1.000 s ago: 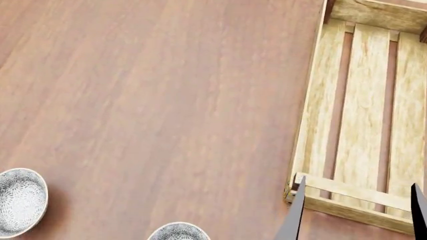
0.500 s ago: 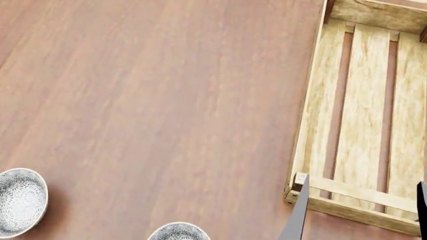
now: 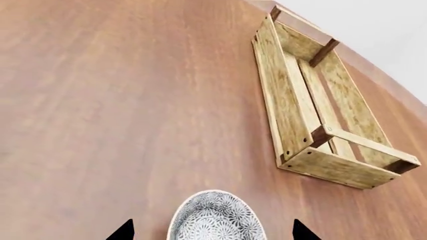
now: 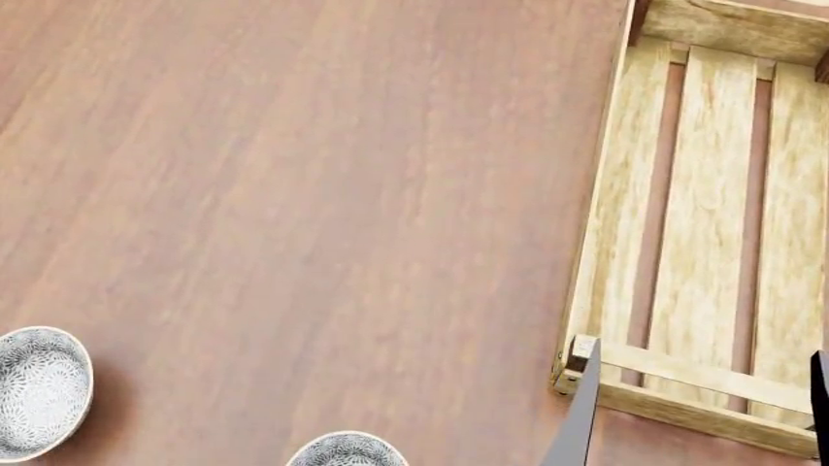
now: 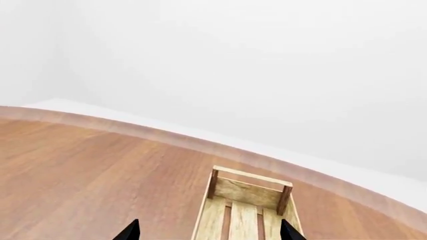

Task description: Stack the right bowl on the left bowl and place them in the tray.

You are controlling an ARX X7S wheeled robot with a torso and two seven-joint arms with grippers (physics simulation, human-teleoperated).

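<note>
Two patterned bowls sat apart on a reddish-brown wooden counter, not yet stacked: the left bowl near the head view's lower left corner, the right bowl just showing at the bottom edge. The left claw hung above one patterned bowl, its dark fingertips spread wide to either side, holding nothing, likely lining up a grasp; which bowl it was could not be told. The right claw was also spread open and empty, hovering over the near end of the tray. This pale slatted crate stood empty at the counter's right side. Behind the counter's rounded far edge, the room was plain white.
</note>
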